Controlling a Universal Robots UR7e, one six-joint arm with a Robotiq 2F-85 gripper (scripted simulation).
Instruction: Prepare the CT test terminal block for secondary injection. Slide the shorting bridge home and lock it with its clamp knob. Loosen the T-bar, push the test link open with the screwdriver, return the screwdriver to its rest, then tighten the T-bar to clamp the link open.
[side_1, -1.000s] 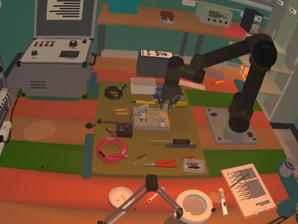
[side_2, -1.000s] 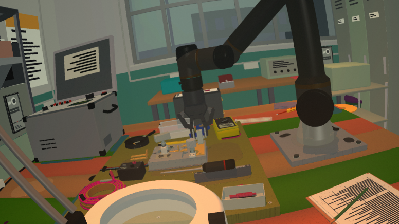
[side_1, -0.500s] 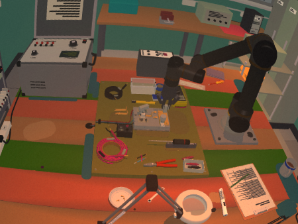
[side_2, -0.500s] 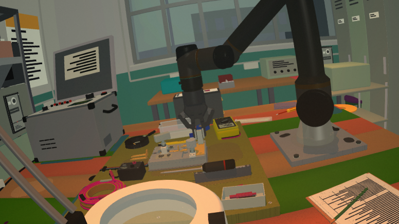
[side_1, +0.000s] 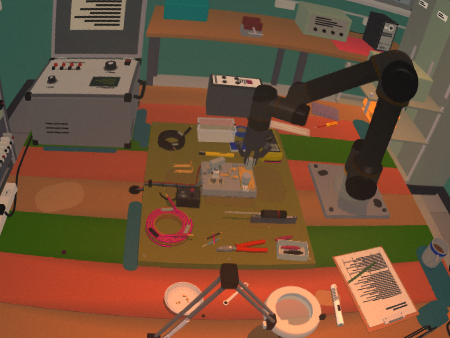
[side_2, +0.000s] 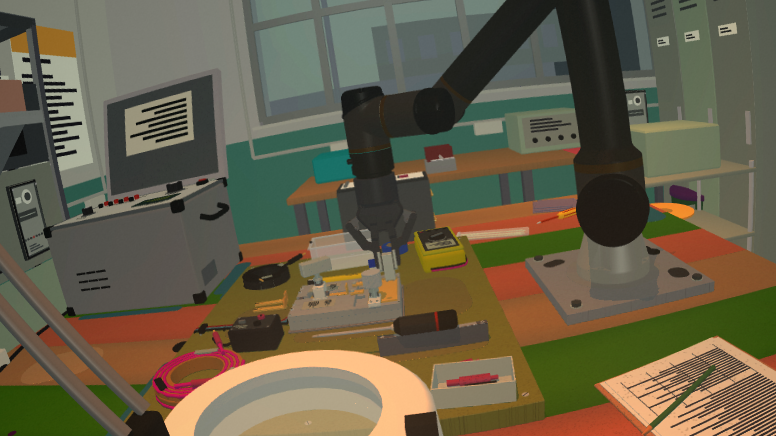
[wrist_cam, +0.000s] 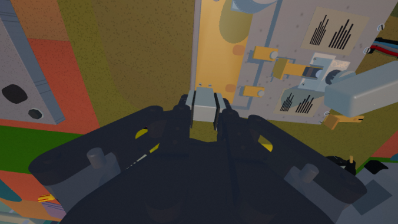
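Observation:
The grey handle of the shorting bridge (wrist_cam: 203, 103) stands at the far end of a yellow track on the grey terminal block (side_1: 228, 179), at the block's end nearest the arm's base. A round grey clamp knob (side_2: 370, 280) sits further along the same track. The brass test link (wrist_cam: 294, 69) lies across the block's middle, with a long grey T-bar (wrist_cam: 360, 92) above it on the far side. The screwdriver (side_2: 412, 324), dark-handled, lies in its grey rest in front of the block. My gripper (wrist_cam: 203, 109) comes straight down on the block's end and is closed around the shorting bridge handle.
A large grey test set (side_1: 82, 100) stands at the mat's far left corner. A yellow multimeter (side_2: 440, 247) and a clear box (side_1: 216, 129) sit behind the block. A pink cable coil (side_1: 168, 227), red pliers (side_1: 247, 246) and a small tray (side_2: 473, 380) lie nearer the front.

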